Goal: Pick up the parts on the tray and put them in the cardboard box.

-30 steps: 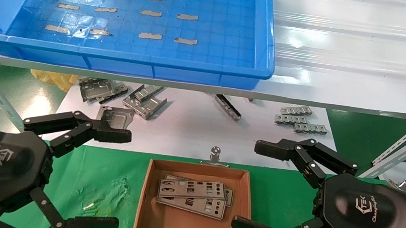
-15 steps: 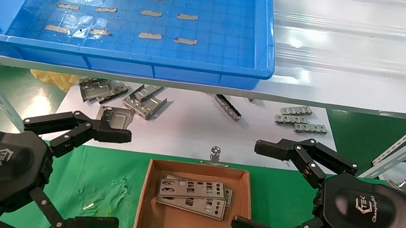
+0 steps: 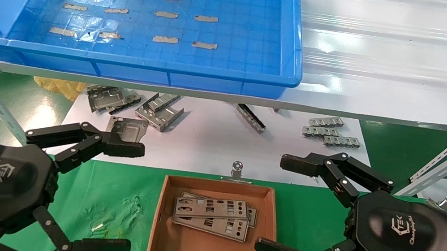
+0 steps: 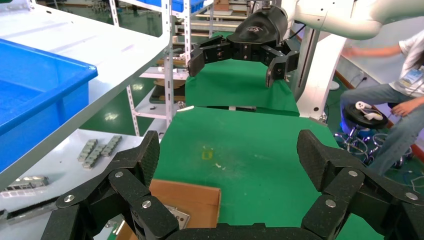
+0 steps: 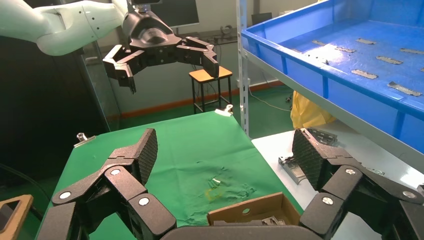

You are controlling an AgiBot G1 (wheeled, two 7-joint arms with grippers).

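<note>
Currently the thin silver-grey perforated metal plates (image 3: 212, 217) lie stacked inside the small brown cardboard box (image 3: 209, 250), maybe three, overlap hides the count. Left hand (image 3: 121, 194) hovers left of the box, right hand (image 3: 280, 205) right of it, both spread wide, holding nothing. Big blue plastic tray (image 3: 125, 59) sits beyond the box.

The parts (image 3: 212, 216), thin silver-grey plates pierced with small holes and slots, are stacked flat and slightly askew in the box (image 3: 162, 233), toward its far side. The box, brown cardboard with low walls, is set on the green worktop at the middle of its far edge. The tray (image 3: 125, 59), a wide bright-blue bin with a gridded floor and raised rim, is held on a shelf beyond the worktop's far left; only grey tape strips (image 3: 165, 14) are seen on its floor.
</note>
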